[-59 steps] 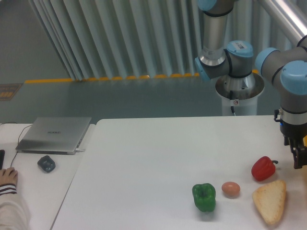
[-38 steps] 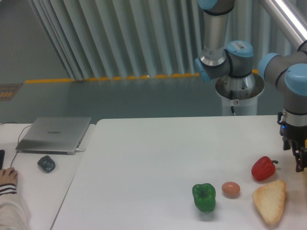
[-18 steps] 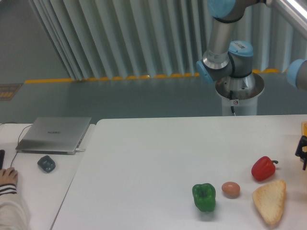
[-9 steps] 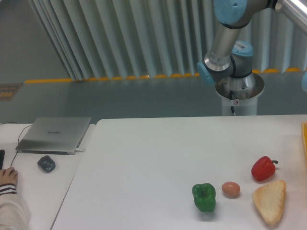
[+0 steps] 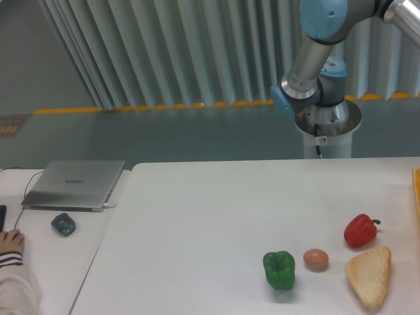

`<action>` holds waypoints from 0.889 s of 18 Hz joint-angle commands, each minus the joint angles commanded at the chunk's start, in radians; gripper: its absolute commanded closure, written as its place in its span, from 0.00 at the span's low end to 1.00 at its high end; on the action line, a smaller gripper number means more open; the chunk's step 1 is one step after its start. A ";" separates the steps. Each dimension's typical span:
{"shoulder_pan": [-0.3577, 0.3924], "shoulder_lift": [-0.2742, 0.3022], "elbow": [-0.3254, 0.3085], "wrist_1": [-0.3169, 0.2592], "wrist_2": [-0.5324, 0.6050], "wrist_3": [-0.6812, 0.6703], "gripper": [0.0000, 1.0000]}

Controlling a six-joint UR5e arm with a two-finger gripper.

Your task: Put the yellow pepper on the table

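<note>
The yellow pepper does not show as such. Only a thin yellow sliver [image 5: 417, 191] sits at the right frame edge, and I cannot tell what it is. The white table [image 5: 210, 210] fills the lower middle and right of the camera view. My gripper is outside the frame. Of the arm, only the upper links [image 5: 314, 59] and the base [image 5: 327, 121] show behind the table's far right.
On the table's right front lie a green pepper [image 5: 279, 270], a brown egg [image 5: 315, 258], a red pepper [image 5: 359, 230] and a slice of bread [image 5: 369, 274]. The adjoining desk on the left holds a grey laptop [image 5: 75, 184], a small dark object [image 5: 63, 224] and a person's hand [image 5: 10, 243].
The gripper, which stood by the red pepper at the right edge, has slid rightward out of the frame. The upper arm link has swung to the right. The items on the table have not moved.
</note>
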 joint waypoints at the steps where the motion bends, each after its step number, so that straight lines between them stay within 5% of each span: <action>1: 0.000 -0.005 -0.002 0.000 0.002 -0.002 0.00; 12: -0.001 -0.014 -0.023 0.000 0.002 -0.012 0.00; 16: -0.001 -0.011 -0.021 -0.002 0.003 -0.012 0.34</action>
